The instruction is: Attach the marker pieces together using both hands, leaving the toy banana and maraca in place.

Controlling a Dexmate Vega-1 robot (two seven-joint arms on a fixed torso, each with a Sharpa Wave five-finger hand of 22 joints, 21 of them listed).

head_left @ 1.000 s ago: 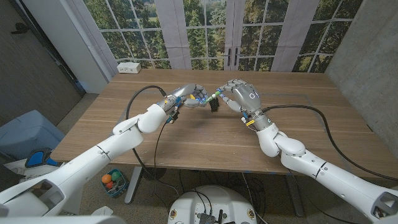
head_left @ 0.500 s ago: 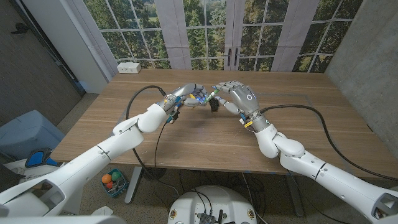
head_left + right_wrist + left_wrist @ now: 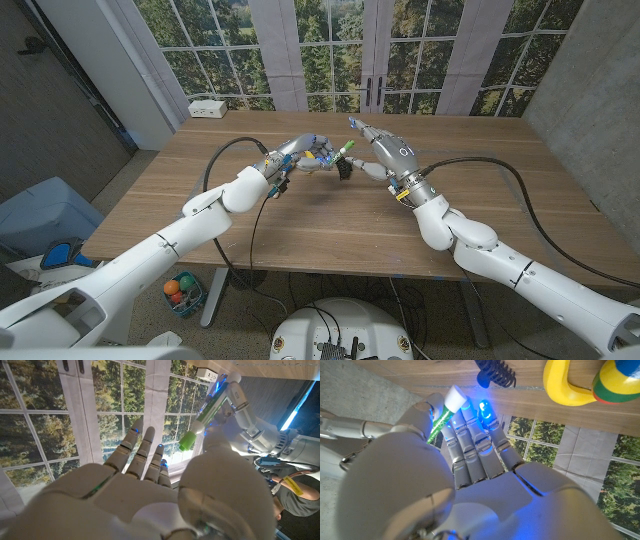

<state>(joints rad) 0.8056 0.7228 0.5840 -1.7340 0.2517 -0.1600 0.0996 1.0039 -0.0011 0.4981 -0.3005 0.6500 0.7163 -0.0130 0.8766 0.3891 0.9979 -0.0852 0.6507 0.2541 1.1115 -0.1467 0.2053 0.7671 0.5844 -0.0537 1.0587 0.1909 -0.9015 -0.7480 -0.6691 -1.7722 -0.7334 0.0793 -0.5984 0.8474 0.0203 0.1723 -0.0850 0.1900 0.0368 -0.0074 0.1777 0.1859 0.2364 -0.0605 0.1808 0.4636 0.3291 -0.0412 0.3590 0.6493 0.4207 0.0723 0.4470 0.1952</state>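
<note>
Above table centre, green capped marker point(image 3: 340, 150) pinched in left hand point(image 3: 308, 153) fingers; right hand point(image 3: 385, 152) fingers spread

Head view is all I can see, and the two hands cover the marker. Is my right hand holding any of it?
Observer: No. In the right wrist view the right hand has its fingers spread with nothing in them, and the marker points its green cap toward it.
Operator: So what is holding it up?
Observer: The left hand. Its wrist view shows the marker pinched between thumb and fingers, with a white end sticking out past them.
Operator: And the toys?
Observer: The left wrist view shows the toy banana and the maraca side by side on the table, apart from the hand.
</note>
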